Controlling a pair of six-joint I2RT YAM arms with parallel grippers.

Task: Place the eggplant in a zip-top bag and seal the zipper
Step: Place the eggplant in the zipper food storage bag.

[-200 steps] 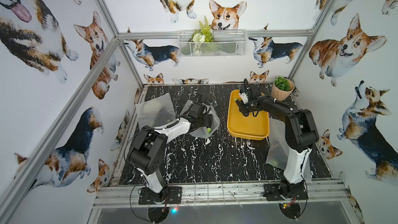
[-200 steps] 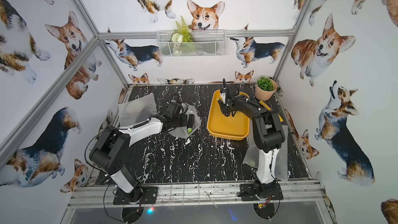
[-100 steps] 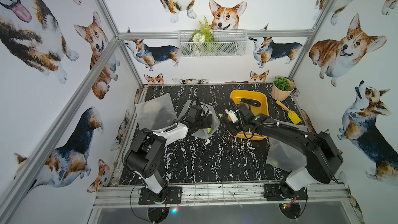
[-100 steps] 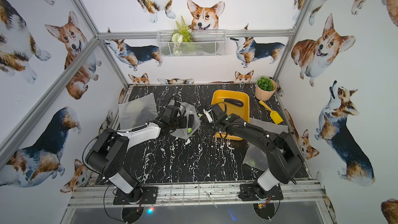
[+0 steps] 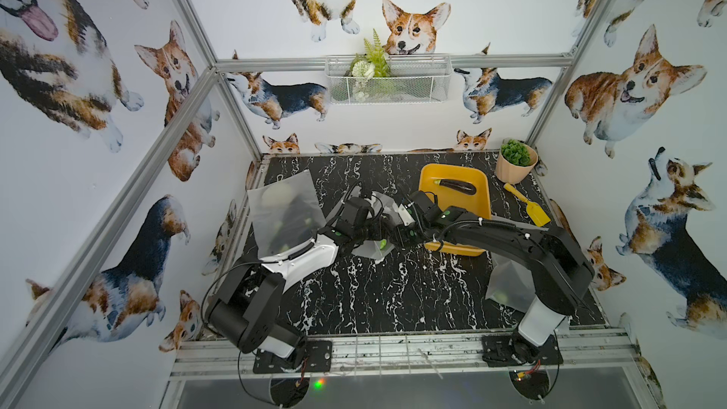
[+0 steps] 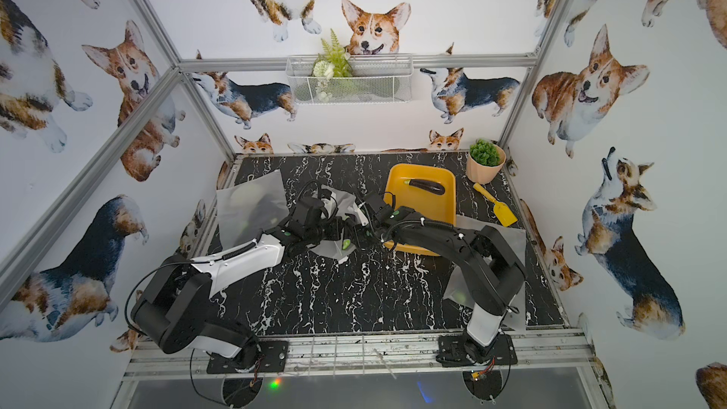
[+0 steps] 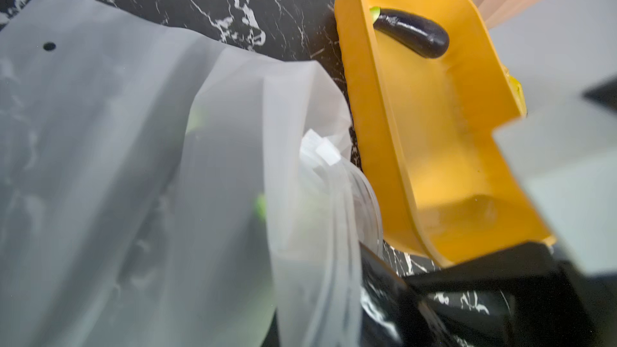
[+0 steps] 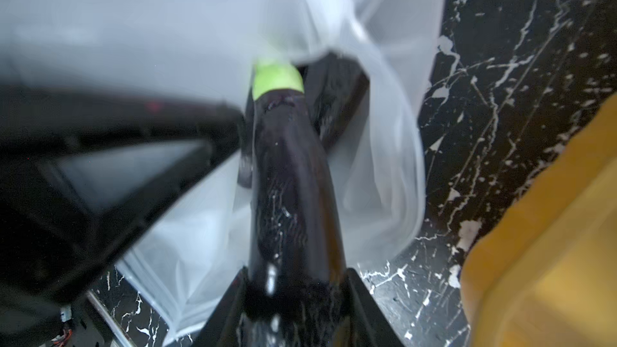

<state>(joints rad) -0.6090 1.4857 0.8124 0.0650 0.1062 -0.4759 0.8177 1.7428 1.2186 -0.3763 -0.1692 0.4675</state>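
A dark purple eggplant (image 8: 290, 168) with a green stem end is gripped in my right gripper (image 8: 293, 282). Its stem end pokes into the open mouth of the frosted zip-top bag (image 8: 384, 128). In both top views the green tip (image 5: 381, 244) (image 6: 346, 244) shows at mid-table, where the two grippers meet. My left gripper (image 5: 368, 230) is shut on the bag's edge and holds it up. The bag (image 7: 133, 128) fills the left half of the left wrist view. Its white zipper slider (image 7: 325, 153) shows. Another eggplant (image 5: 456, 186) (image 7: 410, 33) lies in the yellow tray (image 5: 478, 206).
The yellow tray (image 8: 551, 228) sits just right of the bag. A filled frosted bag (image 5: 281, 210) lies at the back left, and a further bag (image 5: 511, 285) lies under my right arm. A potted plant (image 5: 515, 161) and a yellow scoop (image 5: 529, 208) are at the back right.
My right arm has swung left from over the tray to the bag's mouth, carrying an eggplant. The left gripper has stayed holding the bag with little movement.
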